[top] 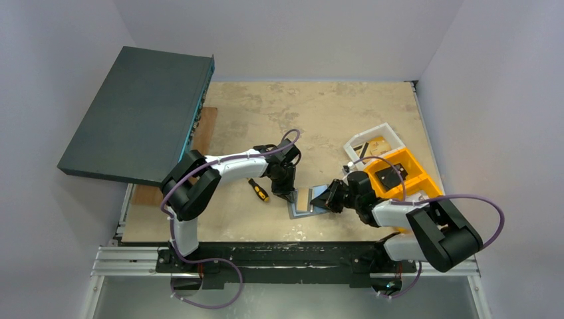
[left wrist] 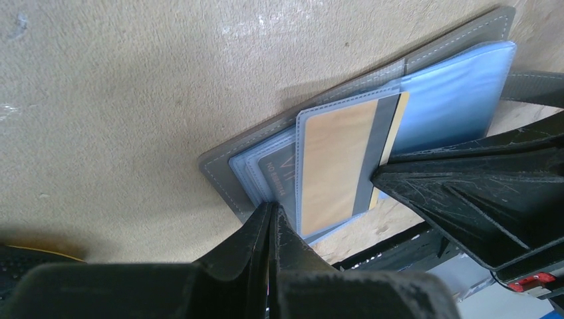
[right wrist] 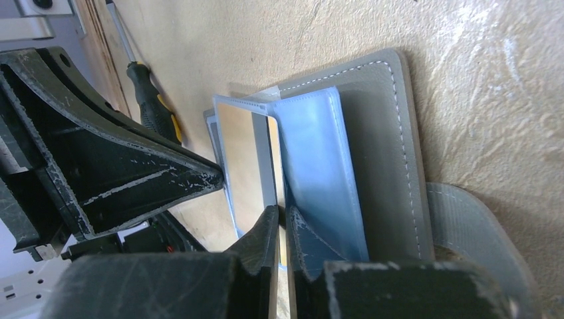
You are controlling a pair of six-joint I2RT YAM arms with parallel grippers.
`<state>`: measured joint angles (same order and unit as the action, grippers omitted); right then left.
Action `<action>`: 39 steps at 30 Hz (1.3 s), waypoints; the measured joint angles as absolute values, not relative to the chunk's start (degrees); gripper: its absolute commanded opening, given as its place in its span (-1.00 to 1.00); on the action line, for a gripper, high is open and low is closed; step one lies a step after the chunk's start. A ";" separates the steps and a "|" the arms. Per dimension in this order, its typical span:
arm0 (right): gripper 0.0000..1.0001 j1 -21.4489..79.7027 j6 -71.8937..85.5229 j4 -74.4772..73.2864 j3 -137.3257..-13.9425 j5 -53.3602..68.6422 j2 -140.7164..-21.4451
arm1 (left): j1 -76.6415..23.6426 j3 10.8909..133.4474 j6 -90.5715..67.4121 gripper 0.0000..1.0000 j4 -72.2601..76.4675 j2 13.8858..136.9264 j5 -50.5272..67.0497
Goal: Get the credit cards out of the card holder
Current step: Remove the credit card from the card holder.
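My card holder [left wrist: 439,93] looks matt grey outside, with glossy clear plastic inside; the desk [left wrist: 133,100] is rough; my right gripper [right wrist: 282,216] is scratched black plastic.

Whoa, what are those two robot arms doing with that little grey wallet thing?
They are trying to get a card out. The card holder lies open on the table. The left gripper is pinched shut on the edge of its clear sleeves, probably to keep it steady. The right gripper is pinched on the end of a tan card that pokes a little way out of its sleeve. That card is mostly inside, so it is not out yet.
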<state>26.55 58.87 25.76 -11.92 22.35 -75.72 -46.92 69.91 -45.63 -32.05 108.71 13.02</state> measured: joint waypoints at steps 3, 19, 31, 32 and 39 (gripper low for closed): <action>-1.00 26.50 59.02 25.45 -11.90 22.39 -75.33 | -46.89 69.95 -45.41 -1.00 -32.14 108.73 13.02; -1.00 26.52 55.94 9.39 -12.56 14.02 -64.03 | -46.50 70.30 -45.25 -1.00 -32.34 109.19 13.72; -1.00 25.85 54.98 4.93 -12.62 12.23 -60.18 | -46.46 70.30 -45.17 -1.00 -32.36 109.19 13.74; -1.00 25.82 54.89 3.70 -12.62 11.66 -59.11 | -46.46 70.30 -45.15 -1.00 -32.36 109.19 13.74; -1.00 25.80 54.17 -5.17 -14.17 9.23 -52.58 | -46.17 70.30 -44.34 -1.00 -32.60 109.19 13.78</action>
<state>25.80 54.17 -5.17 -14.17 9.23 -52.58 -46.17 70.30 -44.34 -32.60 109.19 13.78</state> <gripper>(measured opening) 0.005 0.003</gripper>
